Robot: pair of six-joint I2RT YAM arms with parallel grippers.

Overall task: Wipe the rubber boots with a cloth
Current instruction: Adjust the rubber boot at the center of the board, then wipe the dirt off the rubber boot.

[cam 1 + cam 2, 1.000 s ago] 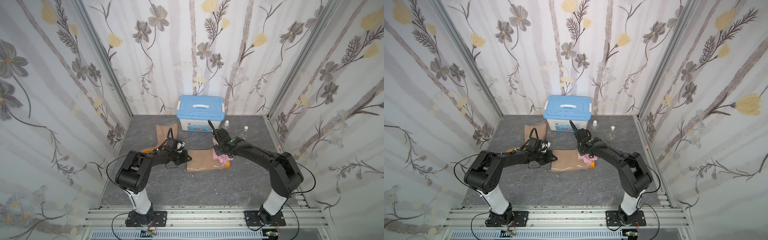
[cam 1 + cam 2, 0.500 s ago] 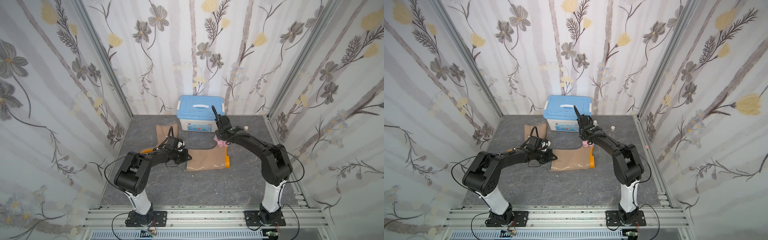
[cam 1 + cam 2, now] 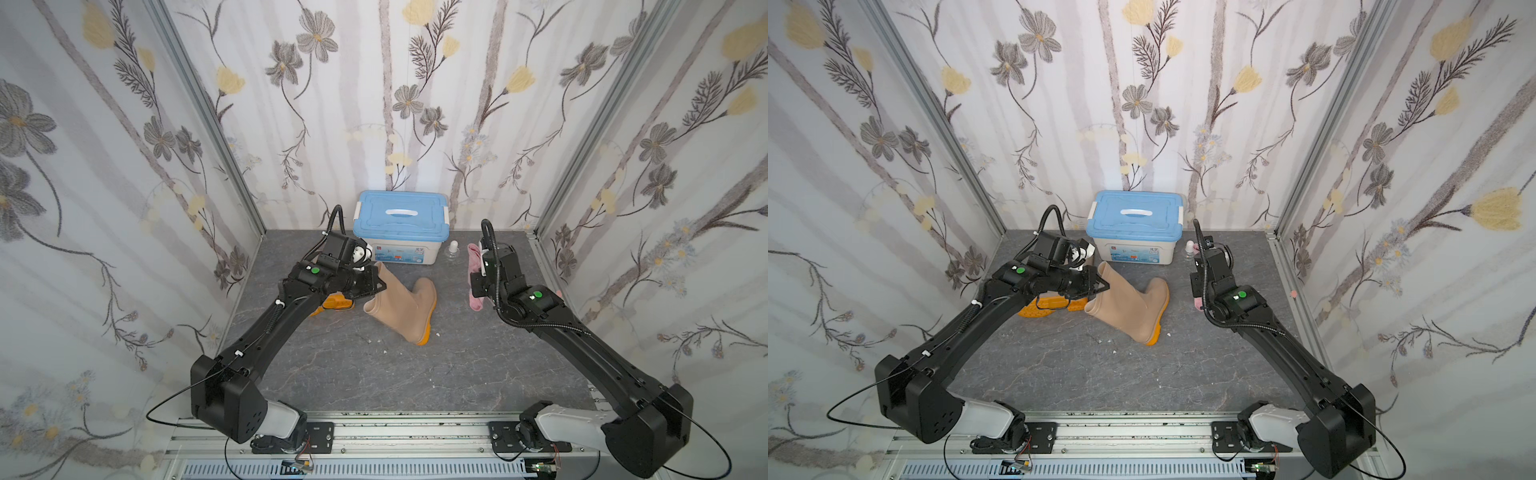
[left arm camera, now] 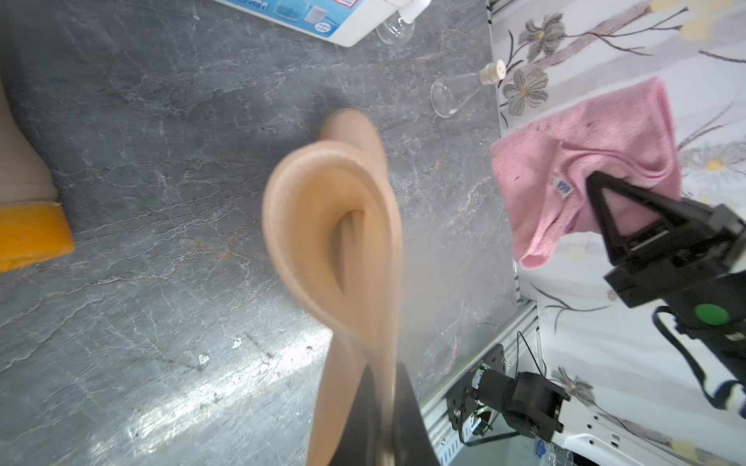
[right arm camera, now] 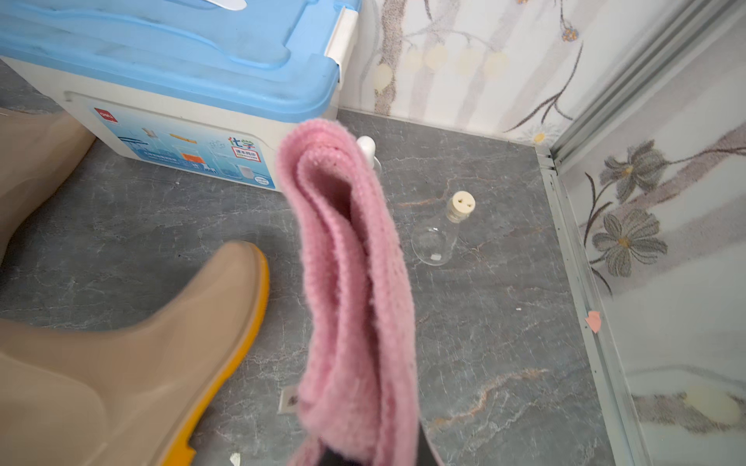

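Tan rubber is what your left gripper [image 3: 376,283] has. Its jaws are pressed together on the shaft rim of a glossy tan mid-calf rubber boot with an orange sole [image 3: 401,311]. The leg is tipped up while the heel end seems to rest on the grey marbled tabletop [image 3: 374,374].

Your right gripper [image 3: 478,274] is clamped on a soft pink towelling cloth [image 5: 355,282], which hangs folded in the air near the side wall, well apart from that boot. The second tan boot [image 3: 1034,311] lies on its side behind the left arm, near the blue-lidded white plastic box [image 3: 401,212].

By my reading you are set up but not wiping — cloth and boot aren't touching, and nothing shows which surfaces, if any, are already clean. I'd count both boots as left to do. The held one comes first, once you bring the cloth across.
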